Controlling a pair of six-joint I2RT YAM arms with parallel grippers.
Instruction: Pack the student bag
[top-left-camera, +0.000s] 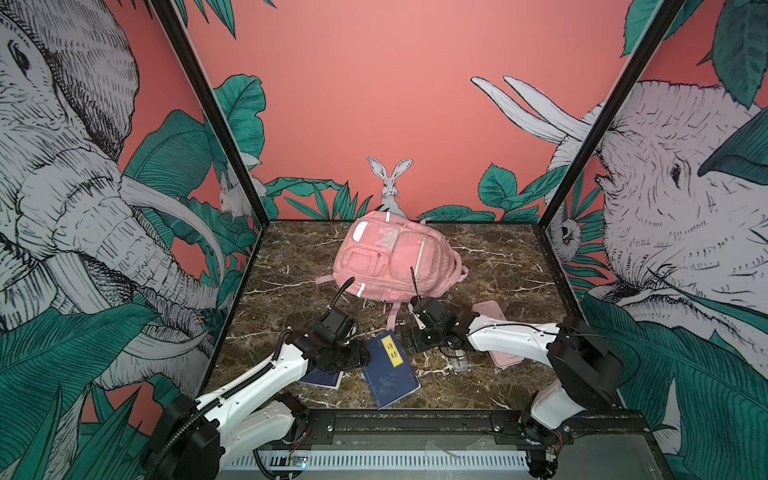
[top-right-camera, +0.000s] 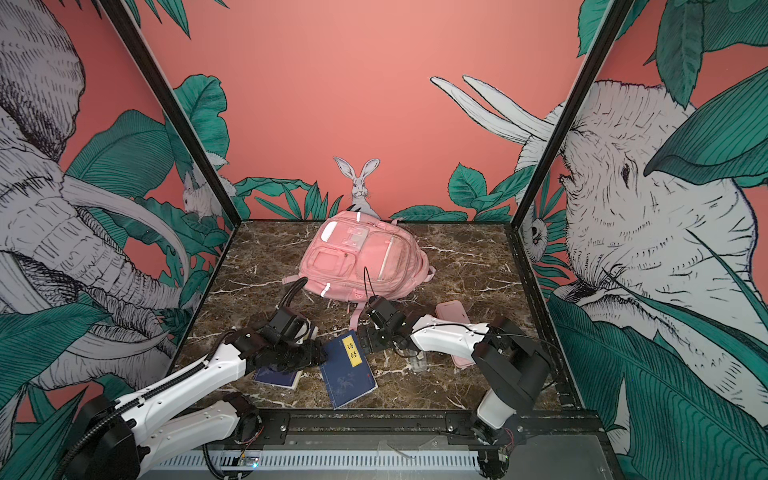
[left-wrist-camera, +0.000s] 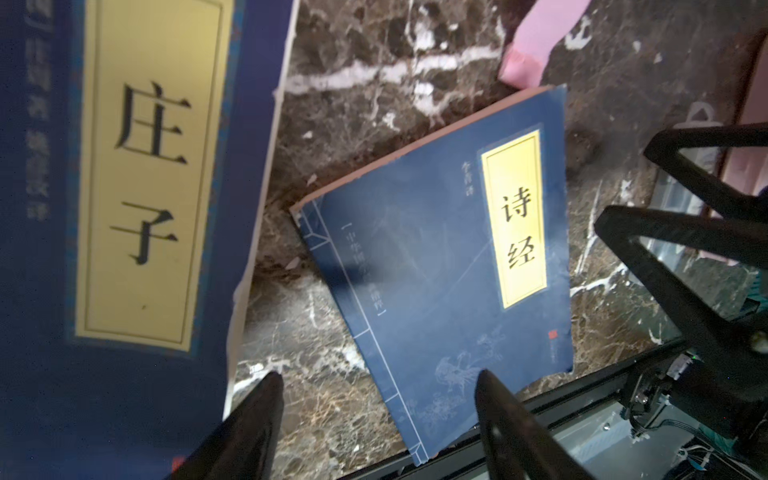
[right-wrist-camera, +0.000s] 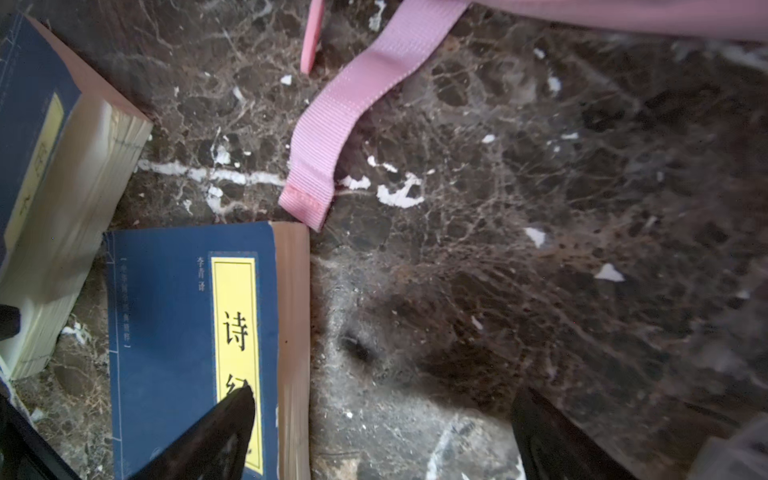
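Marble in dark brown with white veins forms the table (top-left-camera: 498, 266), and the student bag (top-left-camera: 395, 257) lies on it near the middle of the back edge, its front pockets facing up. A pink strap (top-left-camera: 392, 318) trails from the bag toward the front edge, and in the right wrist view its end sits just beside a corner of a blue book (right-wrist-camera: 187, 332) that carries a yellow title label. This blue book (top-left-camera: 390, 370) lies flat close to the front edge, slightly left of the middle. A second book (top-left-camera: 322, 377), also blue, lies to its left and is mostly covered by the left arm in both top views. The left gripper (top-left-camera: 363, 355) sits low between the two books with its jaws wide apart and nothing held. In the left wrist view its fingertips (left-wrist-camera: 266, 399) frame bare marble and one corner of the blue book. The right gripper (top-left-camera: 409, 340) hangs at the blue book's right side, spread wide and empty, with one finger over the cover and the other over bare marble. A flat pink pencil case (top-left-camera: 494, 311) lies toward the right edge, partly under the right arm.
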